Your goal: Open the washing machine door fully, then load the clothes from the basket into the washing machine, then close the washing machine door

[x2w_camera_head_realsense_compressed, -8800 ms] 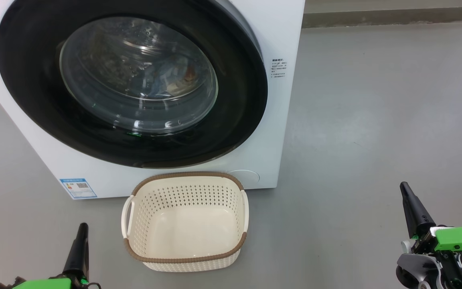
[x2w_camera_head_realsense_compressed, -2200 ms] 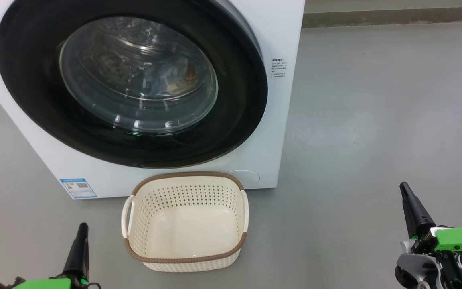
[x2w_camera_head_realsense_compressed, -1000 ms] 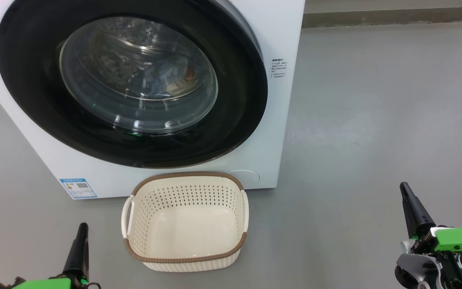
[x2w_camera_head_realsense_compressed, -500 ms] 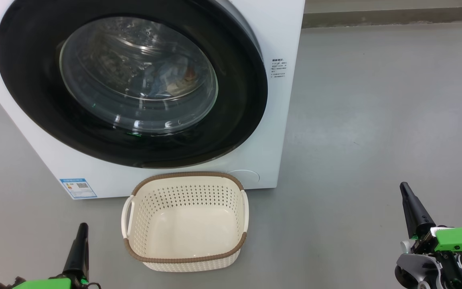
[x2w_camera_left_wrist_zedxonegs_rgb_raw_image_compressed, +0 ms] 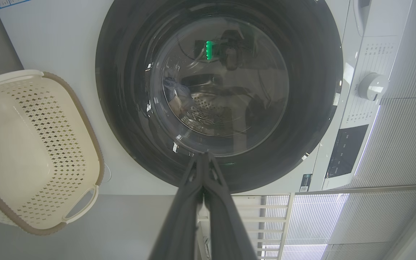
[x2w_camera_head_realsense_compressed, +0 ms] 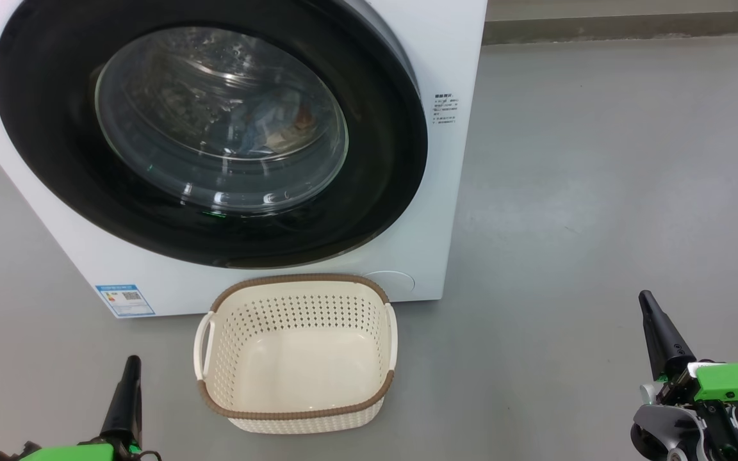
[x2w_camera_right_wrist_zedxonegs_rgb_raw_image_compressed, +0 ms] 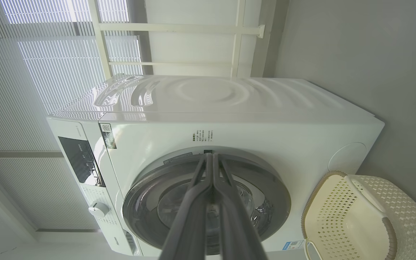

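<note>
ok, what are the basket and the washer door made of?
Basket: cream moulded plastic by the look, matte, walls punched with holes; brown rim woven-look, probably plastic too. Washing machine door: black ring glossy, likely plastic, shows reflections; domed centre looks like clear glass, drum visible through it.

From above and close, the head view looks steeply down on the washing machine door (x2w_camera_head_realsense_compressed: pixel 221 121) and the basket (x2w_camera_head_realsense_compressed: pixel 298 308) on the floor (x2w_camera_head_realsense_compressed: pixel 599 192). Both wrist views, low and rolled sideways, face that same door and basket.
</note>
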You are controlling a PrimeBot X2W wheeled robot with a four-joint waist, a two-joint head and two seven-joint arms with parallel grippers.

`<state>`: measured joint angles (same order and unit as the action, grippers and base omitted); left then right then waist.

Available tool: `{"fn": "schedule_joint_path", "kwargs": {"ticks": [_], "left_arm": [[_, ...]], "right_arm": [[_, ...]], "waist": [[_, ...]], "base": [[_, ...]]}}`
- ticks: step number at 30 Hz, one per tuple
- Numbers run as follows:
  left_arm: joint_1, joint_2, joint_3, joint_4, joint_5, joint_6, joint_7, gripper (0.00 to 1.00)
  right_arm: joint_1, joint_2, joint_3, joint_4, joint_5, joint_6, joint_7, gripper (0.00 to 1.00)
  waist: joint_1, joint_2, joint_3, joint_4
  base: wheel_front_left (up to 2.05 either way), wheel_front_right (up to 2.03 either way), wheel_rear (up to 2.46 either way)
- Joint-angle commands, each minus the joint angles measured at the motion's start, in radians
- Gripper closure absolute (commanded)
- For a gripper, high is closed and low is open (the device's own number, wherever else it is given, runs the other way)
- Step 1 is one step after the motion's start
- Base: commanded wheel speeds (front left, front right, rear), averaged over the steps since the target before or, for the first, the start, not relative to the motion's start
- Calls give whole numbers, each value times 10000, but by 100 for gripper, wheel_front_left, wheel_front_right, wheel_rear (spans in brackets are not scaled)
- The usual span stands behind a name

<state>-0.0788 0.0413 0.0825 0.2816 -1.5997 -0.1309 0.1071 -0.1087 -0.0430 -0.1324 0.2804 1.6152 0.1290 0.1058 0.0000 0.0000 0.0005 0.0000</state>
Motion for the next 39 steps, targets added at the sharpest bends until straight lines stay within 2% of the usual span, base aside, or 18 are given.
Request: {"fn": "schedule_joint_path", "kwargs": {"ticks": [1, 39], "left_arm": [[-363, 89, 326, -307, -79, 2, 69, 100], [-363, 89, 325, -307, -79, 2, 68, 100]], "right_arm": [[-62, -86, 188, -299, -64, 17, 70, 100], [-62, -82, 182, -299, -69, 17, 74, 100]], "waist": [[0, 0, 0, 0], [0, 0, 0, 0]], "base": [[0, 0, 0], [0, 0, 0]]}}
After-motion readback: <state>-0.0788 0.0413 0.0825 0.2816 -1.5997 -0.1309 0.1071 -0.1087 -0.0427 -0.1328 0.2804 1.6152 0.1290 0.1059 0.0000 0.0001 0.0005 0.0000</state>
